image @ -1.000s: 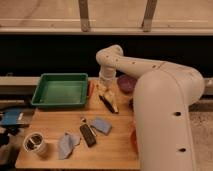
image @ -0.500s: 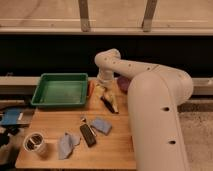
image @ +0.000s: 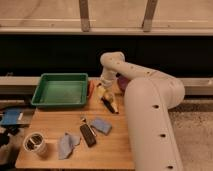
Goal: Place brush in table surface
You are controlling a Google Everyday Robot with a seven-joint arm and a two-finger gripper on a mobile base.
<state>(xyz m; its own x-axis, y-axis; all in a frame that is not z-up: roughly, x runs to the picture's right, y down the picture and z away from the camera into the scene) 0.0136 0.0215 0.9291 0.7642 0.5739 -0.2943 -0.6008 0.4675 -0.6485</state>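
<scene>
The brush (image: 109,105) is a slim dark stick lying slantwise on the wooden table surface (image: 115,150), right of the green tray. A pale yellow elongated item (image: 106,96) lies against it. My gripper (image: 104,89) hangs from the white arm (image: 145,95), pointing down just above the brush's upper end and the yellow item. It does not touch the brush. The purple bowl (image: 122,83) sits right of the gripper, mostly behind the arm.
A green plastic tray (image: 60,90) stands at the back left, with an orange-red item (image: 91,89) by its right side. A black remote-like device (image: 88,135), blue sponge (image: 102,125), blue-grey cloth (image: 67,145) and metal cup (image: 35,143) lie in front. My arm covers the table's right side.
The arm's upper joint has sunk a little and its big link has swung in over the table's right side. The gripper stays by the purple bowl, slightly lower.
</scene>
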